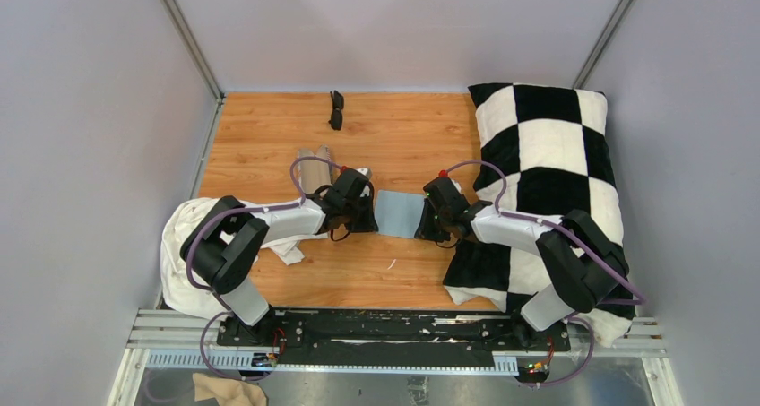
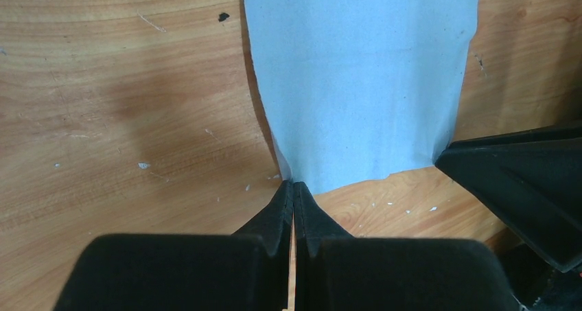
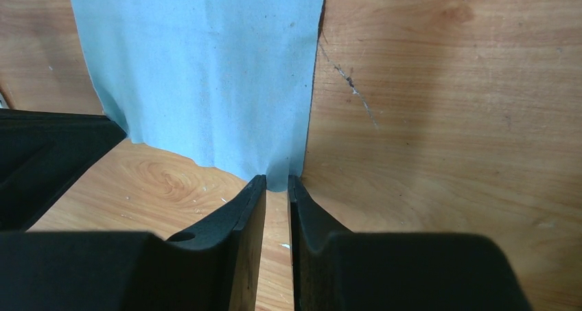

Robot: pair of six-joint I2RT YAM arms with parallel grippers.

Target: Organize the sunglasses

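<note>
Sunglasses (image 1: 336, 109): folded and all black. They lie on the wooden surface (image 1: 260, 128) close to its far edge, left of centre. They are well apart from both hands and nothing touches them.

Left hand (image 2: 294, 186): the fingers are pressed together with almost no gap. They pinch one corner of the light-blue cloth (image 2: 364, 77) low over the surface.

Right hand (image 3: 276, 182): the fingers are narrow, with only a thin slit between them. The neighbouring corner of the cloth is caught between the tips.

Cloth: it sits mid-surface, stretched between the two hands, and looks roughly square from above. The two held corners are the ends of one edge. The rest runs away from both wrist cameras, and a dark shadow follows its side edge by the left hand.

Case (image 1: 314, 162): a tan-grey oblong lying on the surface just beyond the left hand, between it and the sunglasses. The left arm's cable partly covers it.

Cushion (image 1: 547, 155): black-and-white checked, filling the right side of the surface. The right arm reaches across its near part.

White fabric (image 1: 184, 254): crumpled at the left near corner, under the left arm.

Arms: both bend inward from their bases, and the wrists face each other across the cloth.
</note>
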